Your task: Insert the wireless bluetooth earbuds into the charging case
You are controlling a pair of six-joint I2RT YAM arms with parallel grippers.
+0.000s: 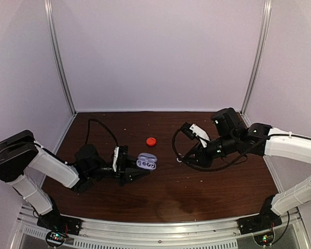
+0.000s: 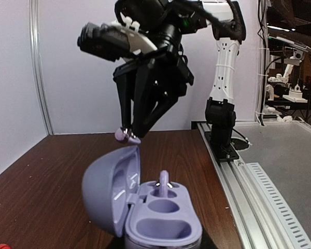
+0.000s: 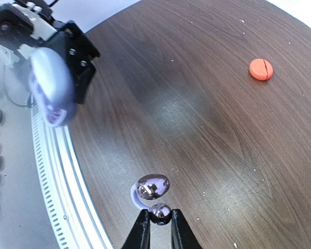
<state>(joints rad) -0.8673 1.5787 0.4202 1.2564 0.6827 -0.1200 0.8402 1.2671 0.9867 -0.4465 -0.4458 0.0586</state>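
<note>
Roughly halfway: one earbud [image 2: 164, 182] seated in open charging case [image 2: 163, 228], neighbouring socket bare. Left hand [image 1: 130, 169] clamped on case base, lid up. Right hand [image 3: 159, 222], fingers nearly closed, pinched second earbud [image 3: 153, 187], well apart from case. Left: carry over, seat it.
</note>
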